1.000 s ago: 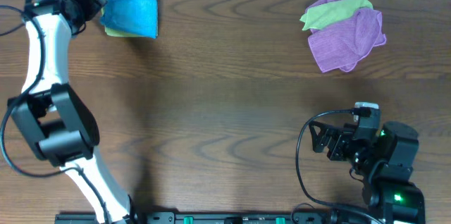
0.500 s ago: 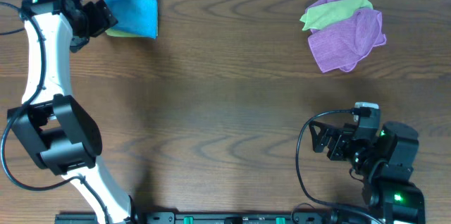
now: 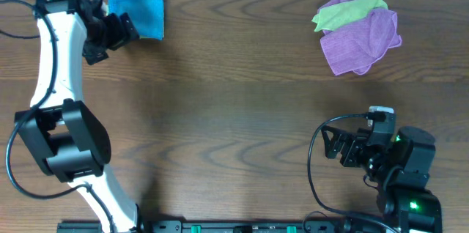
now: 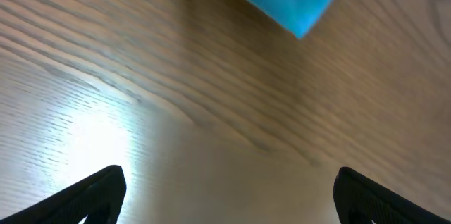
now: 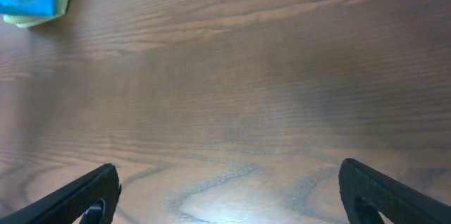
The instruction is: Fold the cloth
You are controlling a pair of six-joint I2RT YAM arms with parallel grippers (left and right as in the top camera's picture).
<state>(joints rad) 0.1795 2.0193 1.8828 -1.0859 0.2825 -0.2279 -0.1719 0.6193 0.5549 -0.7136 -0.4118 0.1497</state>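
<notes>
- Cloth (image 3: 141, 13): at 11 o'clock on the desk (image 3: 234, 101), lying as a compact blue pad, apparently already doubled over.
- Left tool (image 3: 124, 29): jaws apart, empty, at the cloth's 8 o'clock edge; contact unclear.
- Right tool (image 3: 338, 147): jaws apart, empty, at 4 o'clock.
- Handling, judged: light, limp, textured pile. Pinch a free corner; stacked layers may drag along.
- Unclear: no tag visible. The left wrist view cuts off all but one corner. A yellow-green cloth (image 5: 42, 14) peeks from beneath, extent hidden.

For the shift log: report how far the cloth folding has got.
Done: the blue cloth lies folded compactly at the far-left table edge. In hand: nothing; left gripper and right gripper are open, empty. Left: probably only moving the left gripper clear.
</notes>
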